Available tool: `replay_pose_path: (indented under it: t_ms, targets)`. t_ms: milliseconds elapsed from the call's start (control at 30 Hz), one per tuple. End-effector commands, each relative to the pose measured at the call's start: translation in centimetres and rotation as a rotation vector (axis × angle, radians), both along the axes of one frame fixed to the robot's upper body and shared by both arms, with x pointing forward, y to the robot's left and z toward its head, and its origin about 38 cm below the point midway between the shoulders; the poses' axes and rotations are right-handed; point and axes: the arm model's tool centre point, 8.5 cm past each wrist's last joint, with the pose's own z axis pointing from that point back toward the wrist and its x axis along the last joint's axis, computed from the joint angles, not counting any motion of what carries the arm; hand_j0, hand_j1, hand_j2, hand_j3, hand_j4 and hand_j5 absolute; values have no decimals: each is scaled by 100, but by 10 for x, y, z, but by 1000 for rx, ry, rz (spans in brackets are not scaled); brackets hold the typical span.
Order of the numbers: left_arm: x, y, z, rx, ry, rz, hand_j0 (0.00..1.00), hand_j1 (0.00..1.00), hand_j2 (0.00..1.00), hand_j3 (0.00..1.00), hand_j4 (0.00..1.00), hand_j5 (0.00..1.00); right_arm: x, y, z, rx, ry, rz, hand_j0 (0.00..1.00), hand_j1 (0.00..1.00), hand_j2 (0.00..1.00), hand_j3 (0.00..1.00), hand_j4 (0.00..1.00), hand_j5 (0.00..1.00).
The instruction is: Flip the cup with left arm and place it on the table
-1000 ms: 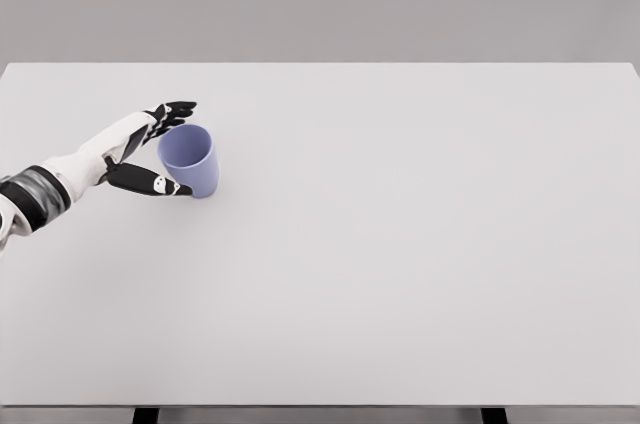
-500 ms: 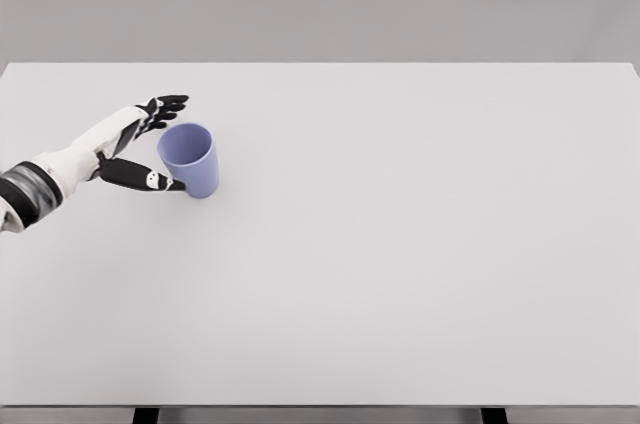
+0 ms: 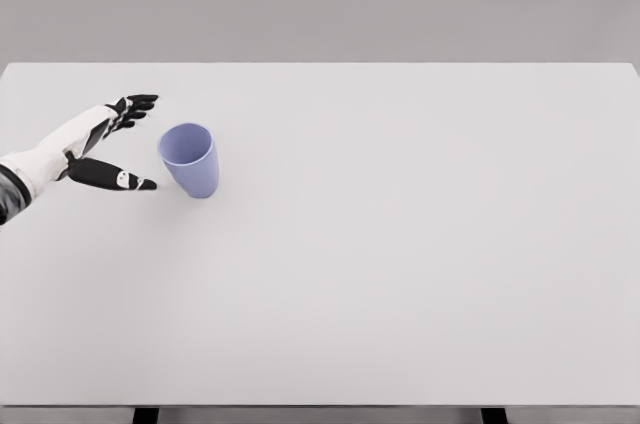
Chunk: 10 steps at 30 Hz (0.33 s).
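You've got the cup [image 3: 189, 159] standing upright on the counter [image 3: 400, 244], mouth up, base down. It's lavender-blue, tapered, wider at the rim than at the foot. It sits in the counter's left part, nearer the far edge than the near one.

Left robot hand [image 3: 112, 142] is just left of the cup, clear of it. Nothing in its grasp. Fingers [image 3: 134, 106] are spread and stretched out, pointing right and a little away, sitting up-left of the cup's rim. Thumb [image 3: 115, 177] runs separately below them, tip aimed at the cup's lower wall, close to it but with a visible strip of counter between. So the hand makes a wide open C facing the cup, cup outside that C.

Palm and forearm are white, fingers and thumb black with small white marks. The arm comes in from the left edge of the frame, about level with the cup.

You can't tell from this view how high the hand is above the counter; there's only a faint shadow under the thumb.

Right arm isn't in the head view.

Counter is plain white, runs nearly full frame width, grey wall behind it. Two dark legs show at the bottom edge, both well away from the cup.
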Motion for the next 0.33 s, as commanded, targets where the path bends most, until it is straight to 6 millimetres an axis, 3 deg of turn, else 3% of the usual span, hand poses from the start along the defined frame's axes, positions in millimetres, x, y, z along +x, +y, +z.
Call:
replay_pose_path:
  t_ms: [0,300]
  targets:
    - [2,8,11,5,-27,17,100,100,100,100,100,100,0,0,0,0,1,0,100,100,100,100,100,100]
    - [6,33,40,43,-119,101,100,100,100,100,100,100,0,0,0,0,0,0,100,100,100,100,100,100]
